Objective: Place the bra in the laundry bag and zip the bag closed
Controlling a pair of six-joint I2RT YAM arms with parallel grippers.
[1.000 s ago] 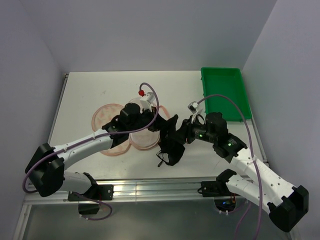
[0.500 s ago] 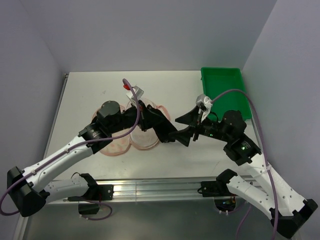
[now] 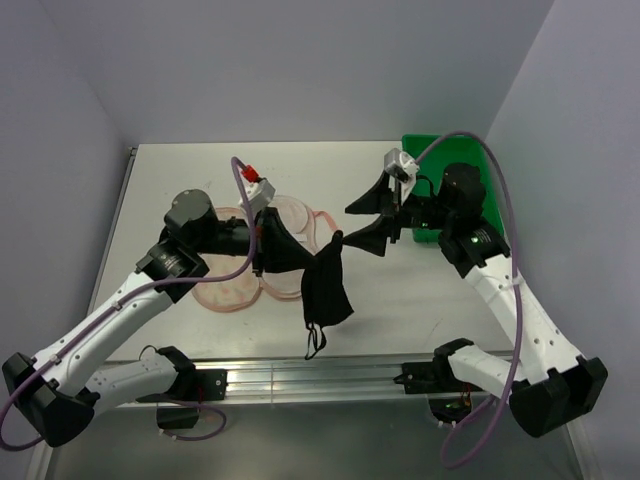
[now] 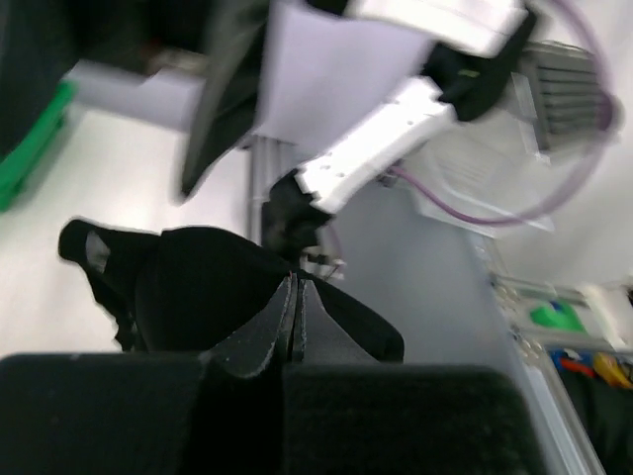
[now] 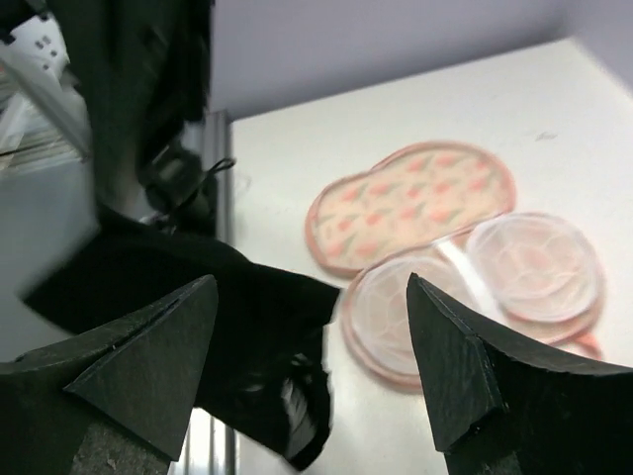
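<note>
Right pincer (image 3: pixel 360 222) has sprung wide; limp black bra (image 3: pixel 326 290) dangles, pinched by left pincer (image 3: pixel 268 245).

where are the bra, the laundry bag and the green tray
bra (image 3: pixel 328 290) top view, middle of the hanging fabric
laundry bag (image 5: pixel 410 203) right wrist view, patterned lobe
green tray (image 3: pixel 415 141) top view, far left corner

Soft, even light from above fills the overhead view: the white bench (image 3: pixel 170 190) is bright, shadows are faint, and edges are sharp. The left wrist view is smeared by motion blur, with the left fingers (image 4: pixel 247 346) and bra (image 4: pixel 198 287) a featureless black. In the right wrist view the near right fingers (image 5: pixel 138 356) are soft and the bag (image 5: pixel 410 203) is clearer.
</note>
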